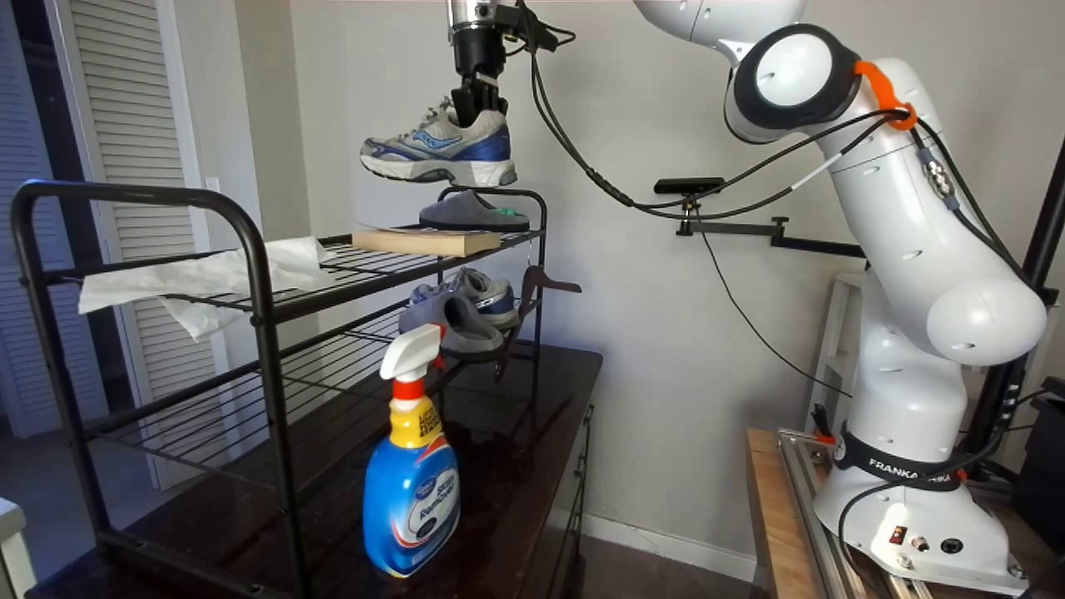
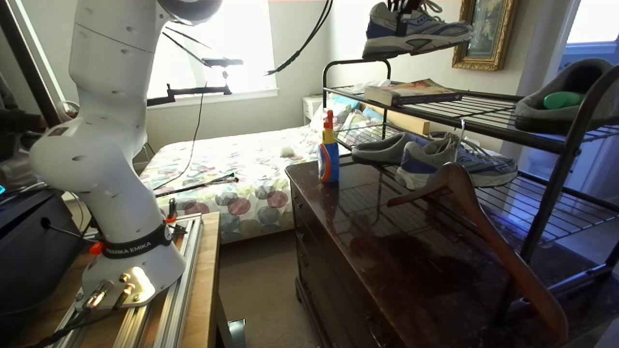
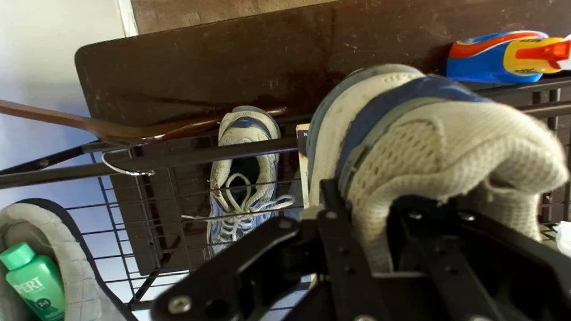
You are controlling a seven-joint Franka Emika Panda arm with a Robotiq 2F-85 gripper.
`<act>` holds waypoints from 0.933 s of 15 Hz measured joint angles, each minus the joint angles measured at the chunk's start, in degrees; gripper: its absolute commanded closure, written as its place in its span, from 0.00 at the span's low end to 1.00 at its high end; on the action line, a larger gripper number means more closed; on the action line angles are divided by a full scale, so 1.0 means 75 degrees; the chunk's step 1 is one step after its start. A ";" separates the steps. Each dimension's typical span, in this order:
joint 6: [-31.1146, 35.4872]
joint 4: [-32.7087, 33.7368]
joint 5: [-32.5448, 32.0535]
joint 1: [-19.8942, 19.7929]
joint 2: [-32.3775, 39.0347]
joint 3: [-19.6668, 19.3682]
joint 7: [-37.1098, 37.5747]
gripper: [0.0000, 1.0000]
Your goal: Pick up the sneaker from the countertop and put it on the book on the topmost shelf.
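The white and grey sneaker point(image 1: 441, 154) with blue trim hangs in the air above the topmost shelf point(image 1: 308, 306). It also shows at the top of an exterior view point(image 2: 418, 36) and large in the wrist view point(image 3: 397, 138). My gripper point(image 1: 480, 104) is shut on the side of its heel collar, one finger inside the shoe and one outside, as the wrist view point(image 3: 374, 200) shows. The tan book point(image 1: 426, 242) lies flat on the topmost shelf below the sneaker, with a gap between them. In the wrist view the sneaker mostly hides the book point(image 3: 303, 156). The dark countertop point(image 2: 367, 227) is under the rack.
A grey slipper point(image 1: 474, 212) with a green bottle point(image 3: 35, 281) in it sits beside the book. White crumpled paper point(image 1: 208, 274) lies at the shelf's other end. The lower tier holds another sneaker point(image 2: 449, 159) and slipper point(image 2: 382, 150). A hanger point(image 2: 464, 193) hangs from the rack. A spray bottle point(image 1: 412, 482) stands on the countertop.
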 measured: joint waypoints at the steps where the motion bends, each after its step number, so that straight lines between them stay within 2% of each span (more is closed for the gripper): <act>1: 0.0002 0.0236 0.0006 0.0022 0.0179 -0.0021 0.0001 0.97; 5: 0.0053 0.0872 0.0016 0.0084 0.0753 -0.0064 0.0093 0.97; 14: 0.0050 0.0896 0.0099 0.0211 0.1281 0.0106 0.0522 0.97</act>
